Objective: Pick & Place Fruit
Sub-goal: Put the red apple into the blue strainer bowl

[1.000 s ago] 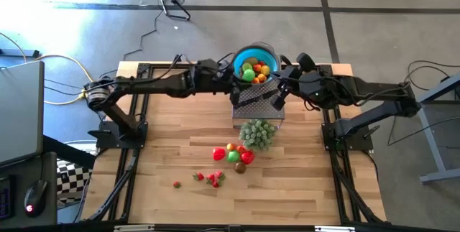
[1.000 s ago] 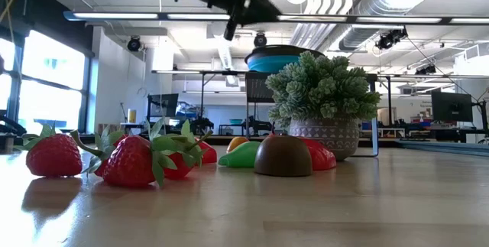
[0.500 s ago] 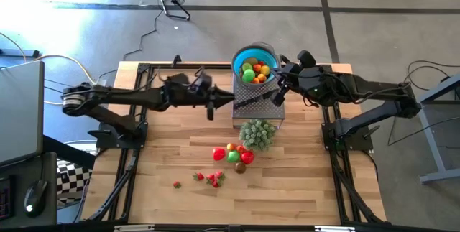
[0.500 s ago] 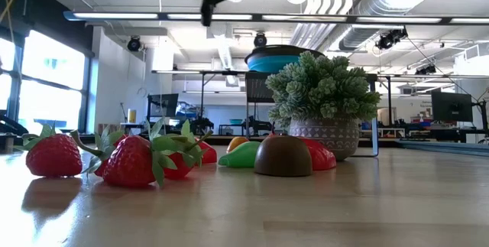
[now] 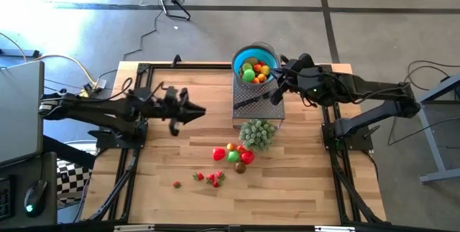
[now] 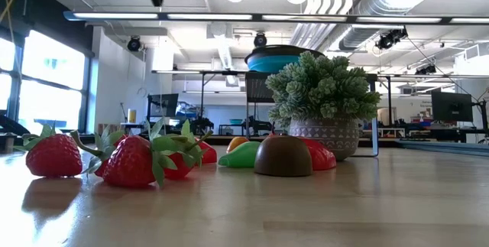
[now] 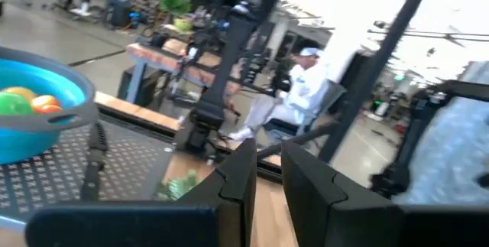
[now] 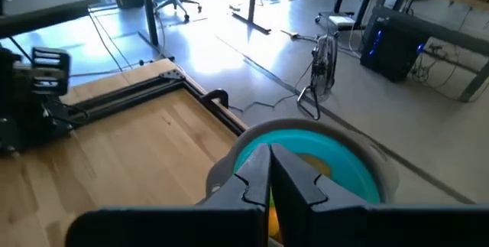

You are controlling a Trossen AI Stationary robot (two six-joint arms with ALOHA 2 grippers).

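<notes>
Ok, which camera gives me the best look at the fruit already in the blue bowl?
The high view: it looks straight down into the blue bowl on its fruit. The low view shows only the bowl's side, the left wrist view a slice, the right wrist view mostly its rim.
</notes>
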